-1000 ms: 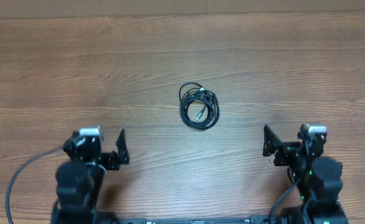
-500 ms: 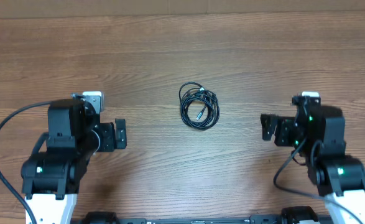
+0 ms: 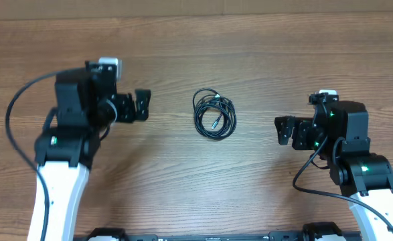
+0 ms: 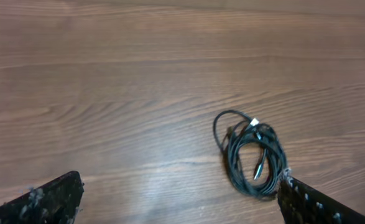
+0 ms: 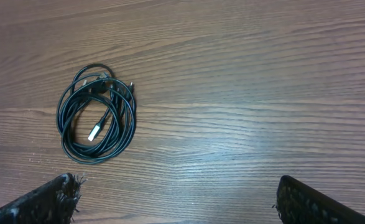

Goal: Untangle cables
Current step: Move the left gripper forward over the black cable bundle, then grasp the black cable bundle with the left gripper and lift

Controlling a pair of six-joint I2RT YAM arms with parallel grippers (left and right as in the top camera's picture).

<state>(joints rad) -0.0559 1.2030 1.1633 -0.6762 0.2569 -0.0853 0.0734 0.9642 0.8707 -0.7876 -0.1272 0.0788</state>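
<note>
Left gripper point(image 3: 142, 106) spread wide and empty, poised over bare table point(image 3: 250, 40) to the left of cables point(image 3: 214, 114), near but not touching. Right gripper point(image 3: 284, 131) likewise agape, holding nothing, about as far off on the other side. Cables in one small bundle of black loops mid-table, between both grippers, touched by neither.

Judged as the approach step: reaching in, no grasp made, no untangling begun. Next move likely to call for lowering one gripper onto a single outer loop or the plug point(image 5: 96, 132) end and pinching just that strand. Then pinning or pulling elsewhere with the other gripper to draw the loops apart. Hard to single out one strand, with thin cord lying flat on wood and overlapping closely. Some risk of catching the whole bundle and merely dragging it.

From overhead: both arms and their spacing from the bundle, but loops merged into one dark ring.

From right wrist: bundle up and left of centre, silvery plug lying inside the loops, separate strands easier to tell apart, fingertips point(image 5: 48, 199) only at the bottom corners.

From left wrist: bundle low and right, close above one fingertip, somewhat blurred, with a pale tip near the top of the loops. Nothing of the other arm.
</note>
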